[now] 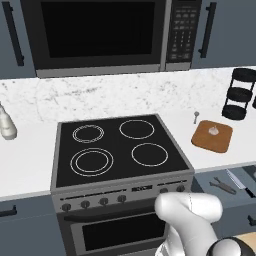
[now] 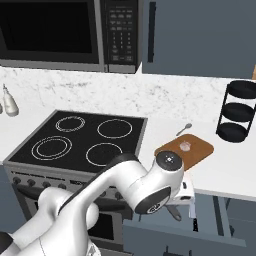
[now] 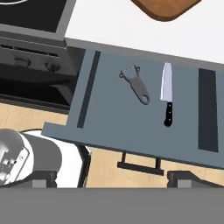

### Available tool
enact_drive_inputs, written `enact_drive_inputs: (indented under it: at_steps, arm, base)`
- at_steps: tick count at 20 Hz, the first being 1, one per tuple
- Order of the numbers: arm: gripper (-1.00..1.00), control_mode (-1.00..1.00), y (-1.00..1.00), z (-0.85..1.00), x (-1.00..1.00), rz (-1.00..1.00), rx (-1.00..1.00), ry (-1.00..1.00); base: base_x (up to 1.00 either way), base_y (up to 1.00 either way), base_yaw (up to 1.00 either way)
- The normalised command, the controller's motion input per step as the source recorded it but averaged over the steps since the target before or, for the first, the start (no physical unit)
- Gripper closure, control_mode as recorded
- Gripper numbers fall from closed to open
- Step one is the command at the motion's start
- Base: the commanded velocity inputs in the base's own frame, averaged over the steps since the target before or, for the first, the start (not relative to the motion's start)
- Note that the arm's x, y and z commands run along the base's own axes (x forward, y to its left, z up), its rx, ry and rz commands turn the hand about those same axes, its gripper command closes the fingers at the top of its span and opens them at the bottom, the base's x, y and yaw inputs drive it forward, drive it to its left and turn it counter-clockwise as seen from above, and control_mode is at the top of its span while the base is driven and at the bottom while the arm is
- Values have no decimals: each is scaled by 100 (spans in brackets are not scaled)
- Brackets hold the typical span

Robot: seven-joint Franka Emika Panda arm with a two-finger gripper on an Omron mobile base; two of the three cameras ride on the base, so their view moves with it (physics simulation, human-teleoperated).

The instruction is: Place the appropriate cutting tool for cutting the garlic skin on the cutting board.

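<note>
- You see the white worktop running either side of a black four-ring stove, with a microwave mounted above it.
- You have an open grey drawer pulled out below the worktop, right of the stove; the hand view looks straight down into it.
- Your arm reaches from the lower left of the right base view toward that drawer, its wrist sitting over the drawer front.
- A black three-tier rack stands on the worktop against the wall, beyond the board.
- The cutting board, brown and square with rounded corners, lies flat on the worktop just right of the stove.
- The knife lies flat in the drawer, silver blade pointing toward the worktop, black handle toward the drawer front, untouched.
- A dark grey vegetable peeler lies beside the knife, on its stove side, apart from it.
- Your pincer is spread fully wide and has hold of nothing; its two dark tips sit at the bottom of the hand view, above the drawer front.
- The garlic, a pale bulb, rests near the board's middle.
- A tiny grey spoon lies on the worktop just behind the board.
</note>
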Motion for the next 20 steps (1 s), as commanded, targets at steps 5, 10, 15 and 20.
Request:
enact_drive_inputs:
  at_steps: [5, 10, 15, 20]
  arm:
    - [-100, -100, 5, -5, 17, -1, 0, 0]
    - [-100, -100, 16, -10, 49, -5, 0, 0]
    - [-100, -100, 4, -5, 19, -3, 0, 0]
    - [-100, -100, -47, -13, 6, -1, 0, -1]
  base:
    - [0, 0, 0]
    - [0, 0, 0]
    - [0, 0, 0]
    - [0, 0, 0]
